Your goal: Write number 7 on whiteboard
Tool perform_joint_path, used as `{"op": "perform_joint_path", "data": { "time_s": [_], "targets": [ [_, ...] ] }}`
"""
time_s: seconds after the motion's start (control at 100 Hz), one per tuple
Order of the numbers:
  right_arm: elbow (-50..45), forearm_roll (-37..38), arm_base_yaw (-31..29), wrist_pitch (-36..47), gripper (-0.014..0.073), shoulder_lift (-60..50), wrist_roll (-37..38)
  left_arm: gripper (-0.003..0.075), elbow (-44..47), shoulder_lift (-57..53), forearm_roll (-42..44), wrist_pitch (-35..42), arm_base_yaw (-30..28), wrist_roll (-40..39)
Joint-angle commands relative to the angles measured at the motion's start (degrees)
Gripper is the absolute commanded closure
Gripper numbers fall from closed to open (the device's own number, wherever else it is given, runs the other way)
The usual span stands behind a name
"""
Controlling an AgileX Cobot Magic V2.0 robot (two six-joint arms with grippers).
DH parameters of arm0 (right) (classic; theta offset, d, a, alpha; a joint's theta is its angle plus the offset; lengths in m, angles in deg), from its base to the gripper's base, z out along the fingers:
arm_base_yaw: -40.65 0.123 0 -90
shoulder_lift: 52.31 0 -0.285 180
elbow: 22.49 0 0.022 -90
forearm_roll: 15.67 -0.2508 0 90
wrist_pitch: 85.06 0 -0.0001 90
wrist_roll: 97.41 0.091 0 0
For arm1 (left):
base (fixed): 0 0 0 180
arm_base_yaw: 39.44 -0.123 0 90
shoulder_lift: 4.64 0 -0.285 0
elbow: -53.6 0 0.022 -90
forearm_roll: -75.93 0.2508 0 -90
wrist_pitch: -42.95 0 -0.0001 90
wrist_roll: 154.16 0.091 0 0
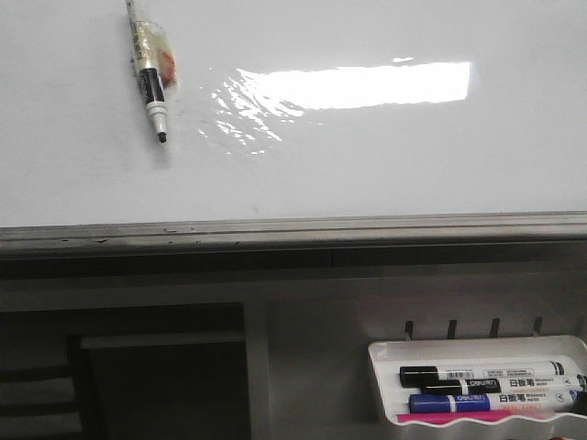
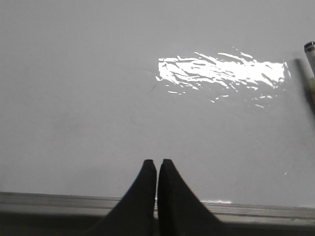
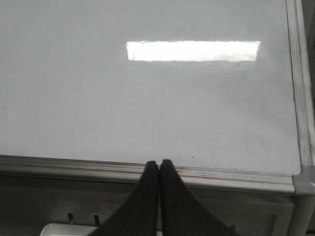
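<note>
A large glossy whiteboard point(image 1: 367, 156) fills the upper half of the front view, with a grey frame edge running along its lower side. A bright rectangular light reflection sits on the board toward 1 o'clock.

No 7 is visible anywhere on the board. Its surface looks blank in all 3 views, apart from a faint tiny scratch-like mark in the left wrist view that is too small to identify. By these pictures, the writing has not begun and the whole figure, top stroke and downstroke, is left to do.

A black-tipped marker point(image 1: 152, 82) hangs at 11 o'clock on the board, tip pointing down, its upper end wrapped in what looks like clear tape and running out of view. Whether the tip touches the board cannot be told. What holds it is not shown.

The left gripper point(image 2: 157, 164) shows 2 dark fingers pressed together with nothing between them, pointing at the board just above its frame. The marker appears at the edge of that view, well apart from the fingers.

The right gripper point(image 3: 158, 164) is likewise closed and empty, its tips over the frame near the board's corner.

Below the board, at 5 o'clock in the front view, a white tray point(image 1: 381, 385) holds several spare pens point(image 1: 486, 390).
</note>
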Motion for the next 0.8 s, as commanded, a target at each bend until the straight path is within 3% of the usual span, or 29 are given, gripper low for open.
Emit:
{"op": "perform_joint_path", "data": {
  "time_s": [0.0, 0.33, 0.51, 0.79],
  "targets": [
    [-1.82, -5.74, 0.00, 5.38, 0.0657, -1.10, -0.30, 0.0741, 2.01, -1.73, -7.93, 4.30, 0.45, -0.66],
    [-1.59, -34.59, 0.00, 9.81, 0.0657, -1.10, -0.30, 0.0741, 1.66, -1.73, -34.99, 5.63, 0.45, -0.66],
    [4.22, -31.68, 0.00, 2.28, 0.0654, -0.49, -0.79, 0.0741, -2.32, -1.32, -36.22, 1.78, 0.45, -0.66],
    [21.45, -18.52, 0.00, -17.63, 0.0654, 17.50, -0.79, 0.0741, -21.08, 12.11, -16.41, -17.18, 0.45, -0.21]
  ]
}}
